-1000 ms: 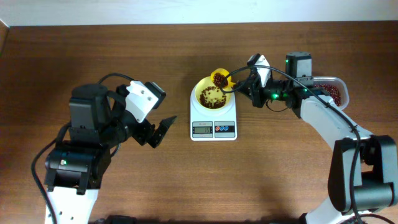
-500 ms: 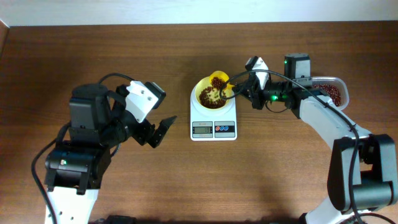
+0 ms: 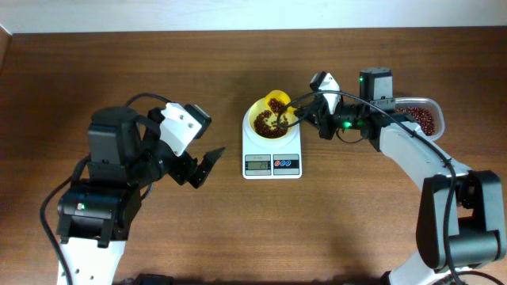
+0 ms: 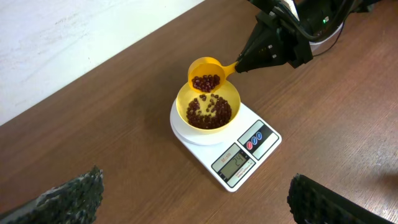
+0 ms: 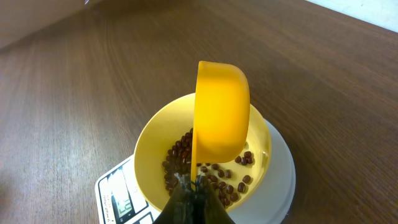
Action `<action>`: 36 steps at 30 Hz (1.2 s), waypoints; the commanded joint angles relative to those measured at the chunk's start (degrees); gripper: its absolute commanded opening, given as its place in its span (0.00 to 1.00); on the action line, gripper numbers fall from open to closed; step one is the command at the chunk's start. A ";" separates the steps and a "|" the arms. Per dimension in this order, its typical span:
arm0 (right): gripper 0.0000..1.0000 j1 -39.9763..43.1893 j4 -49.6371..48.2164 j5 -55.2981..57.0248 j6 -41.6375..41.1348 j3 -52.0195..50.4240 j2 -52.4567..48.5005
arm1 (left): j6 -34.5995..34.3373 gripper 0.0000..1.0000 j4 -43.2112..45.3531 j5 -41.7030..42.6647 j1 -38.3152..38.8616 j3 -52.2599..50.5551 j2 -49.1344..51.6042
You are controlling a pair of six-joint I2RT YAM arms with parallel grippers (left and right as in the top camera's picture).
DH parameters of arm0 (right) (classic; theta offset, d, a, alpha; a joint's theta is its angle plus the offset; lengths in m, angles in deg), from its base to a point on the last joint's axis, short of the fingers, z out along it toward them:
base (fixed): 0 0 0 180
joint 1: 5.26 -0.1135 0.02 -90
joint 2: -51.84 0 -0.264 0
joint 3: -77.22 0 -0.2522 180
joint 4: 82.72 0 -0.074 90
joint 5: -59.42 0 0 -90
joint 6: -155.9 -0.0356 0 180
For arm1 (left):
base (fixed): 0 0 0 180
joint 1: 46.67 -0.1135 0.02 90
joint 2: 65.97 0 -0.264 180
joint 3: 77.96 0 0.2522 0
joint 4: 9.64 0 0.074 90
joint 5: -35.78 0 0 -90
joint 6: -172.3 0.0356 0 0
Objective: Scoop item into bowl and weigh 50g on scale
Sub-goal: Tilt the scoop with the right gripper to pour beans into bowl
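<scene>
A pale yellow bowl (image 3: 270,119) sits on the white scale (image 3: 272,153) at mid table, with dark red-brown beans (image 4: 210,112) in it. My right gripper (image 3: 310,113) is shut on the handle of a yellow scoop (image 3: 278,101), tilted on its side over the bowl's far rim, beans spilling from it. In the right wrist view the scoop (image 5: 219,113) stands edge-on above the bowl (image 5: 152,146) and the scale (image 5: 118,196). My left gripper (image 3: 200,167) is open and empty, left of the scale. Its fingers frame the scale (image 4: 239,158) in the left wrist view.
A clear plastic tub (image 3: 421,116) holding more beans stands at the right, behind my right arm. The table is dark wood with a pale wall edge along the far side.
The scoop has tipped further onto its side over the bowl and more beans have dropped into the bowl. My left arm has not moved.
</scene>
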 commanded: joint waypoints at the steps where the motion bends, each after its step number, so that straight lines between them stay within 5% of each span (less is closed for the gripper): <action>1: 0.04 -0.50 -0.20 -0.13 0.59 -0.20 -0.61 | -0.70 0.99 0.09 -0.22 -0.17 1.20 -0.02; 16: 0.04 -0.52 -0.26 -3.82 0.20 -0.20 -0.61 | -0.70 0.99 0.09 -0.22 -0.17 1.20 -0.02; 19: 0.04 -0.50 -0.22 2.56 0.44 -0.20 -0.87 | -0.70 0.99 0.09 -0.22 -0.17 1.20 -0.02; 22: 0.04 -0.50 -2.34 -6.14 0.39 -0.02 -0.48 | -0.70 0.99 0.09 -0.22 -0.17 1.20 -0.02; 32: 0.04 -0.52 -2.23 -6.38 0.44 0.20 -0.04 | -0.70 0.99 0.09 -0.22 -0.17 1.20 -0.02; 34: 0.04 0.02 -1.31 3.10 0.61 0.02 -0.55 | -0.70 0.99 0.09 -0.22 -0.17 1.20 -0.02; 36: 0.04 0.52 -2.34 -4.66 0.61 0.11 -0.17 | -0.70 0.99 0.09 -0.22 -0.17 1.20 -0.02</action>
